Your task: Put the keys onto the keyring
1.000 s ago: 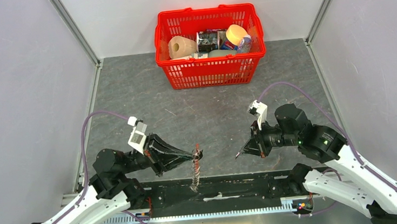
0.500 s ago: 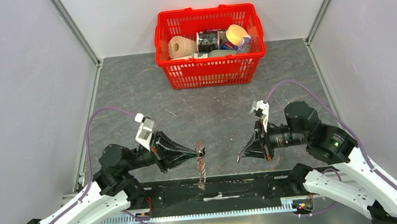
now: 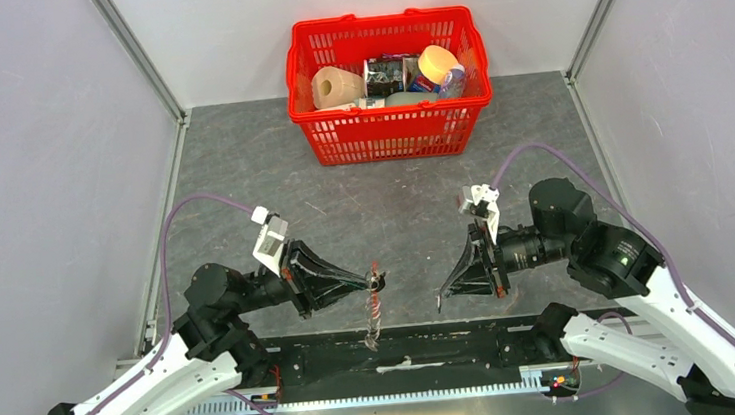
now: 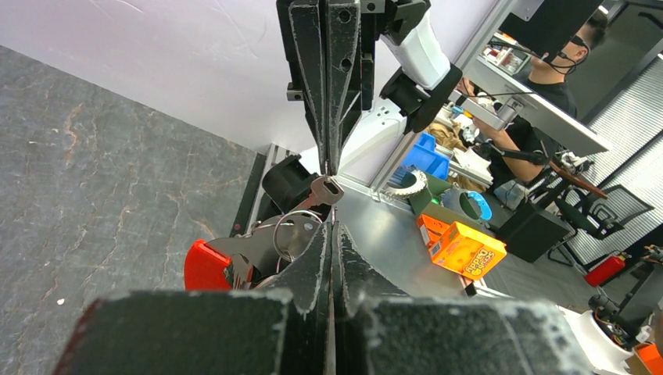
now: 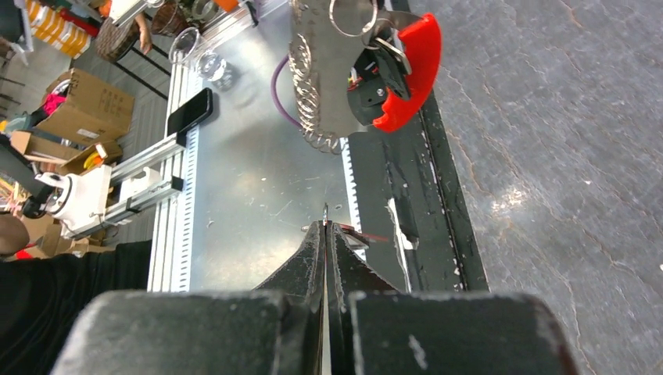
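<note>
Up front, left pincer (image 3: 374, 283) clamps the dangling keyring (image 3: 372, 314); right pincer (image 3: 442, 298), shut, nearly hides the key (image 5: 325, 209).

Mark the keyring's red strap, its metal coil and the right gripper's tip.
red strap (image 5: 410, 66): right wrist view, middle of the curved band.
metal coil (image 5: 306, 94): right wrist view, midway along its loops.
right gripper (image 5: 325, 228): right wrist view, where its shut fingertips meet.

Item count: grippers, two: left gripper (image 3: 374, 283) and right gripper (image 3: 441, 299). Keyring (image 3: 372, 312): one. Key (image 4: 326, 190): one. Red basket (image 3: 390, 113): one, containing one paper roll (image 3: 336, 88).
</note>
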`<state>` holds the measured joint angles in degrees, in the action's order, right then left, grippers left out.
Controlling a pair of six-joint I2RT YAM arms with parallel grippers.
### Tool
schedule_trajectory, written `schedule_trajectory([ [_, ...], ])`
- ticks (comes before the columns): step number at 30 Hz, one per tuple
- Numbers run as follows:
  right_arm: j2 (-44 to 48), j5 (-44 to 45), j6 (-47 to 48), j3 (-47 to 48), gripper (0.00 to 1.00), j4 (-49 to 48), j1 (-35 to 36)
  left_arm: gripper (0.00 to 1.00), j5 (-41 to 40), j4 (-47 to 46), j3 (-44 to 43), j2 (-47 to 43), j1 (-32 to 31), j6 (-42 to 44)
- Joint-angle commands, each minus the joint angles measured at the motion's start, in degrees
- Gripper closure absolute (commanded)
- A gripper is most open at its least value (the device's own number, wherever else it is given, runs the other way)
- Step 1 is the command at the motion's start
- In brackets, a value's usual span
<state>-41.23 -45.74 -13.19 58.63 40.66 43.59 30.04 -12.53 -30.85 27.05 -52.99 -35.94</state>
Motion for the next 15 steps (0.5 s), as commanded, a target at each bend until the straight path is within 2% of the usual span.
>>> schedule_trajectory([
  [1,-0.7,-6.6,1.8,3.3,1.0,-4.1,-0.1,0.98,-0.1,-3.6,-2.6,0.1,0.0,1.5],
  [12,-4.3,-21.9,4.4,5.3,1.0,-7.9,-0.1,0.98,1.6,-4.7,-2.5,0.5,0.0,1.6],
  [15,-5.4,-23.5,4.8,5.9,1.0,-8.6,-0.1,0.98,2.2,-5.2,-2.4,0.6,0.0,1.4],
])
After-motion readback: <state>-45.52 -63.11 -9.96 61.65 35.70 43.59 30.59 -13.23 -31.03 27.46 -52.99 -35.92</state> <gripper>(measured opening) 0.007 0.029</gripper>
